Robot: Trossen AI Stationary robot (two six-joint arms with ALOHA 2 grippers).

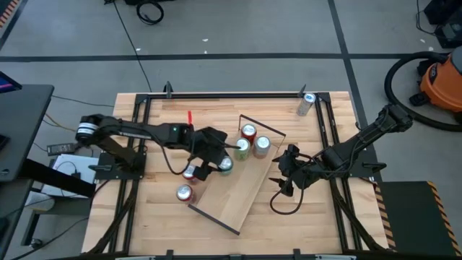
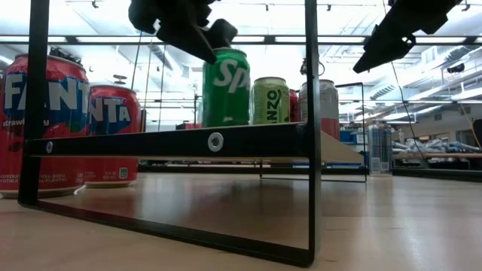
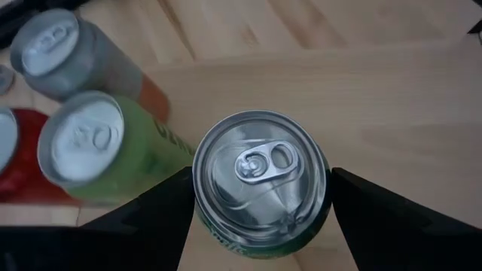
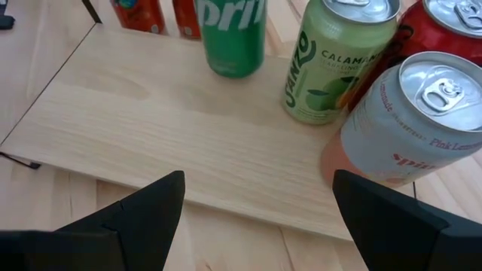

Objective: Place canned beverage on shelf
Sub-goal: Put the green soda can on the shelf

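Green Sprite can (image 3: 260, 188) upright on shelf (image 1: 242, 189), beside lime can (image 4: 335, 60), pink-grey can (image 4: 403, 124) and red can (image 1: 248, 131). Left tool (image 1: 216, 160) straddling Sprite can, fingers either side, grip not clear. Right tool (image 1: 283, 173) spread wide, empty, at shelf's long edge. Two Fanta cans (image 2: 45, 120) on table (image 1: 159, 217) beside shelf.

A dark green Sprite can with a silver top (image 3: 260, 181) sits between the black fingers of the left claw (image 3: 260, 226). Beside it stand a light green can (image 4: 339, 56), a red can (image 4: 444, 30), and a pale pink-and-silver can (image 4: 407, 128) on the light wood board shelf (image 4: 173, 143).
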